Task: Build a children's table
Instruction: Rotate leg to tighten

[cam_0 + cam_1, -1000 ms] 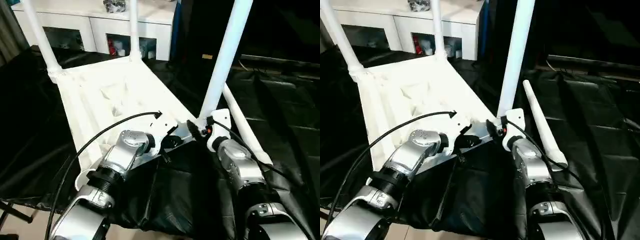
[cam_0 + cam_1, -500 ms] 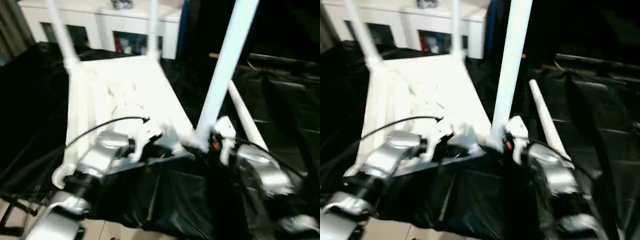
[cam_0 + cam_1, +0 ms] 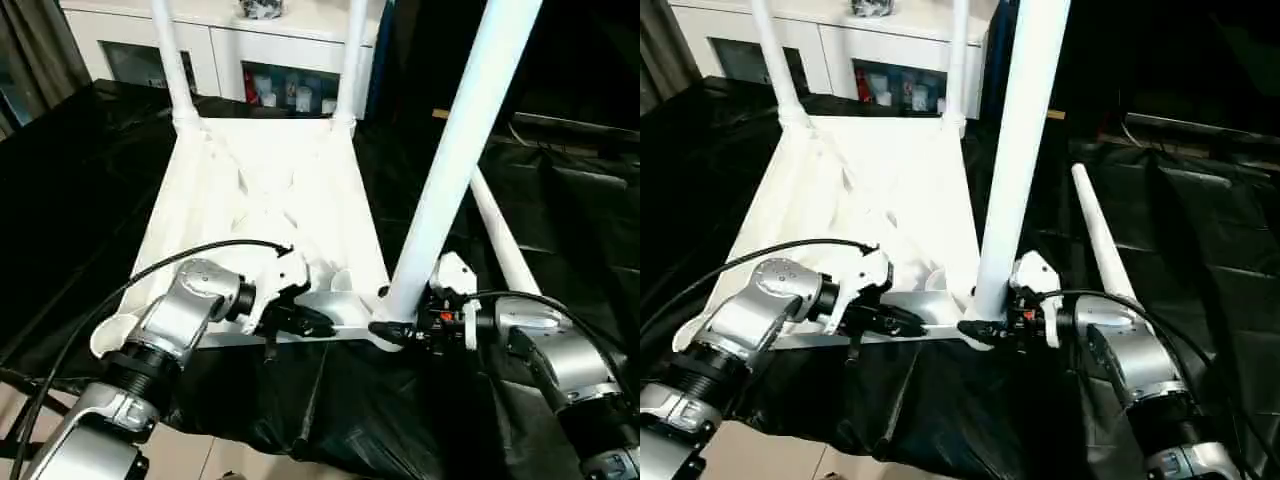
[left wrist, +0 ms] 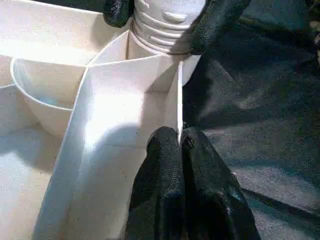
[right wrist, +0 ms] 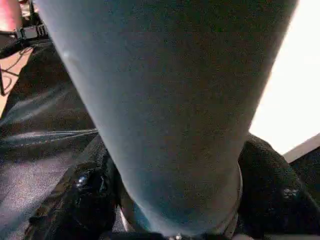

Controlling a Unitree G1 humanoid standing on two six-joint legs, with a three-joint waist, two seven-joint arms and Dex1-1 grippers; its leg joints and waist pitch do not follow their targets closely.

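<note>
Tabletop: the white plastic rectangular tabletop [image 3: 270, 200] lies upside down, ribbed underside up, on the black sheet [image 3: 80, 170], filling the centre and upper middle of the head views.
Far legs: two white tapered tube legs [image 3: 168, 60] [image 3: 350, 55] stand in the far corner sockets, near the top of the frame.
Near leg: a thick white tube leg [image 3: 455, 160] rises from the near corner socket at lower centre-right to the top edge, leaning slightly.
Loose leg: a fourth white tube leg [image 3: 500, 240] lies flat on the sheet at centre-right, just beside the standing one.
Left gripper [image 3: 300, 320]: pinched closed on the thin near edge wall of the tabletop, lower centre; the left wrist view shows both black fingers [image 4: 165, 170] pressed against that rim.
Right gripper [image 3: 392, 330]: its black fingers [image 5: 85, 200] sit on either side of the near leg's base, clasping it at the socket.
Background: a white cabinet with glass doors [image 3: 250, 50] spans the top.
</note>
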